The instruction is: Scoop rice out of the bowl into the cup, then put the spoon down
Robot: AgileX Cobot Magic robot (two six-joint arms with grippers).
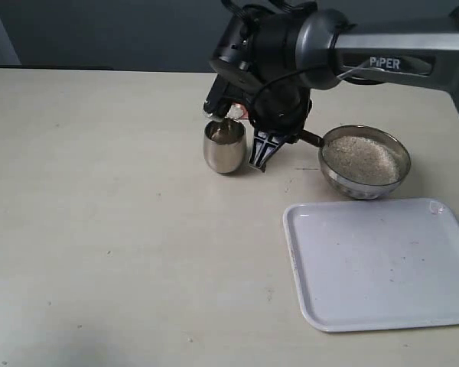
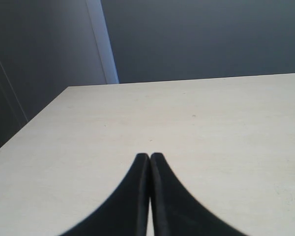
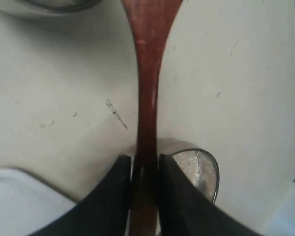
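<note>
Rice is heaped in the bowl, right side of the worktop, just behind the white tray. Cup stands upright left of the bowl, apart from it. Spoon is pinched by its handle in the right claw, between cup and bowl. Scoop end points toward the cup and is mostly hidden by the arm. Left claw has its tips pressed together, nothing held, above the worktop.
</note>
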